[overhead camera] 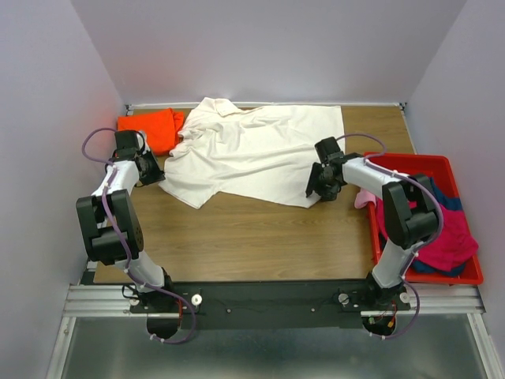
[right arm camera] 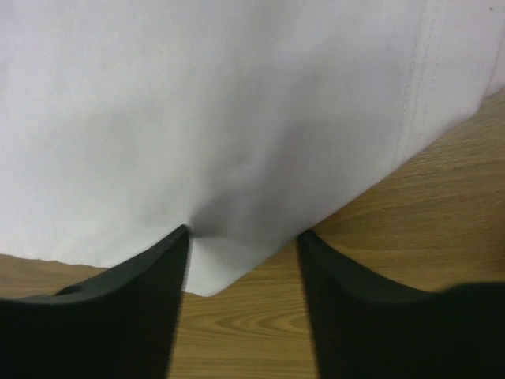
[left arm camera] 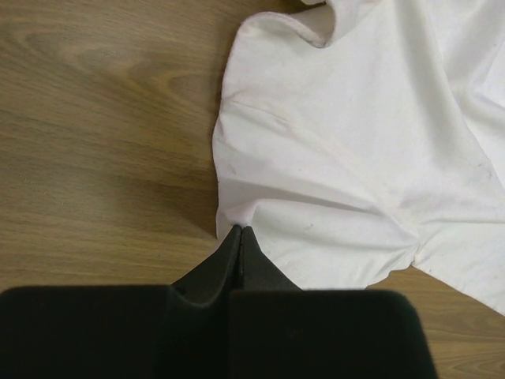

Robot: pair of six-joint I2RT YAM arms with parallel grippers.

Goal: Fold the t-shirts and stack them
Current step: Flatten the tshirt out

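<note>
Pinching the cream-white shirt (overhead camera: 260, 150) at its left edge with the left claw (left arm camera: 239, 235); straddling its hem corner with the right claw (right arm camera: 245, 234), spread wide.

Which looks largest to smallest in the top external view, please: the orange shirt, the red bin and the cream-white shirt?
1. cream-white shirt
2. red bin
3. orange shirt

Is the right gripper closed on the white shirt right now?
No, the right gripper has its fingers apart, with a corner of the white shirt lying between them.
</note>
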